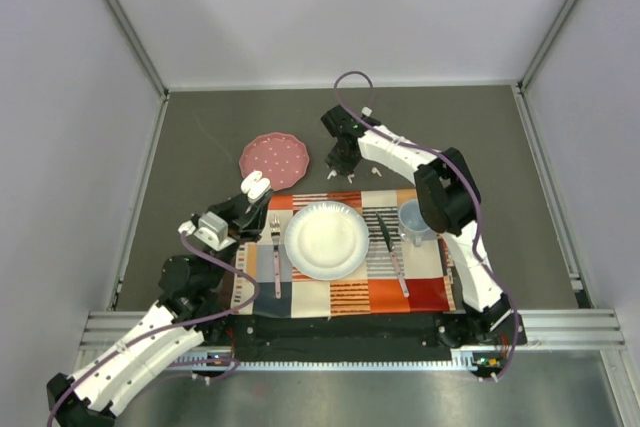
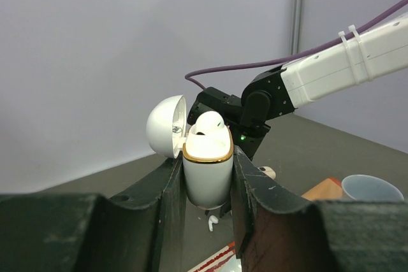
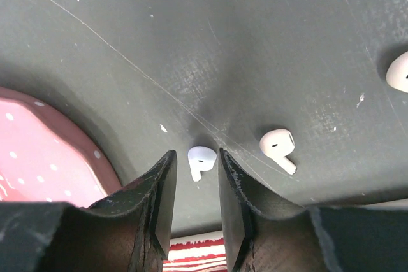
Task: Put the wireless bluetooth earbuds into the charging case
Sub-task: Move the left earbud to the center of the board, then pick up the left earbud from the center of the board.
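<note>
My left gripper (image 2: 207,157) is shut on the white charging case (image 2: 207,173), which has a gold rim. It holds the case upright above the table with the lid (image 2: 164,127) swung open, and a white rounded earbud (image 2: 209,125) sticks up from the opening. In the top view the case (image 1: 256,187) is left of the paper plate. My right gripper (image 3: 196,158) is open and low over the grey table, its jaws either side of a white earbud (image 3: 201,157). A second white earbud (image 3: 278,146) lies just to its right. A pale one (image 3: 399,72) lies at the frame's right edge.
A pink dotted plate (image 1: 274,159) lies left of the right gripper (image 1: 343,169). A patterned placemat (image 1: 410,292) carries a white paper plate (image 1: 326,239), a fork (image 1: 276,259), dark cutlery (image 1: 390,247) and a pale blue cup (image 1: 414,219).
</note>
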### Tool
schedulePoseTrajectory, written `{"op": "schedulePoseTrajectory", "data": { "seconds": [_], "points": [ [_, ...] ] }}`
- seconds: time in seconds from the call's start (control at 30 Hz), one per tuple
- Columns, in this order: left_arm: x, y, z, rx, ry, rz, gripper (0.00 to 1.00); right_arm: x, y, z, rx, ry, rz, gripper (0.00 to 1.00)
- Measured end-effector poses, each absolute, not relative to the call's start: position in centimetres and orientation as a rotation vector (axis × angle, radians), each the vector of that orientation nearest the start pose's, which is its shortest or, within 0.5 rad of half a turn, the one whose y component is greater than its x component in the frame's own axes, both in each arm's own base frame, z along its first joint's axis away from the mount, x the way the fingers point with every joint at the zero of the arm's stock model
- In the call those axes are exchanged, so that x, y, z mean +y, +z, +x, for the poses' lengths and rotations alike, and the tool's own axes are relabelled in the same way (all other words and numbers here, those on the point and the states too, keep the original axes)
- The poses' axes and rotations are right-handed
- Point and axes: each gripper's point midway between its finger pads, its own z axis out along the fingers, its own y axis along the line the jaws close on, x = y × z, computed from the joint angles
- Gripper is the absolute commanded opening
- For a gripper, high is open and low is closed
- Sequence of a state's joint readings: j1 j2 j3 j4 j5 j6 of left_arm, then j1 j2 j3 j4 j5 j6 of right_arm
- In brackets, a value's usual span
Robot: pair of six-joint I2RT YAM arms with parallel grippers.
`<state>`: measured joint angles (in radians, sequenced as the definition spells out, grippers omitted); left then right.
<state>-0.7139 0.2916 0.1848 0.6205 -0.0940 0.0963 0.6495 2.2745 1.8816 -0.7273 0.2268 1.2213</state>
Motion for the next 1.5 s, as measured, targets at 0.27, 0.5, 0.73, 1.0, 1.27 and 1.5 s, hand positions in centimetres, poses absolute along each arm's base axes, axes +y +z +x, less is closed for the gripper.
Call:
{"op": "schedulePoseTrajectory", "data": {
  "seconds": [0.27,0.5,0.73,1.0,1.27,1.5],
  "points": [
    [-15.12,30.78,20.59,1.021,-0.508,0.344,0.00,32.36,4.08,42.78,2.562,0.306,0.790,0.34],
    [-15.12,30.79,20.58,1.021,-0.508,0.344,0.00,32.82,4.02,42.53,2.576,0.335,0.819,0.34],
    [-15.05,30.86,20.52,1.018,-0.508,0.342,0.00,32.91,3.85,42.52,2.573,0.340,0.848,0.34],
    [-14.98,30.88,20.47,1.016,-0.504,0.343,0.00,32.85,3.61,42.55,2.568,0.334,0.871,0.33],
    [-14.98,30.88,20.47,1.016,-0.504,0.343,0.00,32.47,3.61,42.84,2.547,0.311,0.875,0.32],
    [-14.98,30.88,20.48,1.016,-0.504,0.343,0.00,32.51,3.52,42.83,2.547,0.312,0.884,0.32]
  ]
}}
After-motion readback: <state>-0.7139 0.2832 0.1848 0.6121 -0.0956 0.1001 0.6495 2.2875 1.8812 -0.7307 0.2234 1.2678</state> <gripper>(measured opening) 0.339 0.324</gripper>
